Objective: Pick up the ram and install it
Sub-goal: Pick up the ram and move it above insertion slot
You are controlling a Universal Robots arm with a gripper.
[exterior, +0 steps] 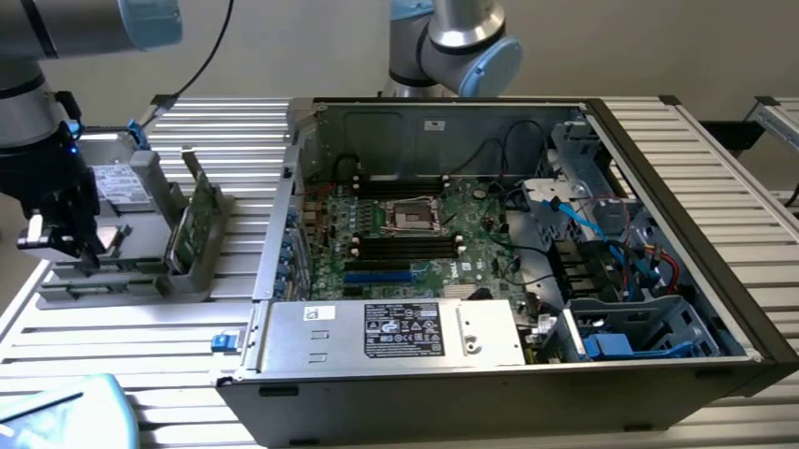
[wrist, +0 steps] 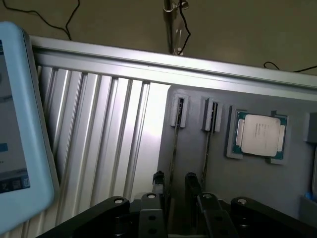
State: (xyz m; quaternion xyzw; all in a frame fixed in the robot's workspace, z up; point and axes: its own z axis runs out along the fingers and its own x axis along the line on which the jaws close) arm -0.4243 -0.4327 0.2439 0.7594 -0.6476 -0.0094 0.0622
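1. While the arm hangs over the grey holder on the desk, at the exterior view's left of the open computer case, the step in hand looks to me like the pick-up; nothing has been lifted yet
2. Seen from the wrist, the ram stands edge-on in a slot of that holder, showing as a thin dark line; what looks like a second stick stands in the neighbouring slot just beside it, and the square silver processor chip lies in its own pocket further along
3. The pincer is parted, with one of its fingers on each side of the ram's edge; a gap shows on both sides, so it straddles the stick but has hold of nothing
4. From across the room the pincer sits low over the holder, well apart from the broader green board propped upright nearer the case
5. My judgement is that the grasp calls for the fingers kept square to that thin edge and clear of the neighbouring stick, then a straight pull so the board does not bind in its slot
6. Inside the case the long dark slots beside the processor socket lie bare as far as I can see; the install is not yet begun
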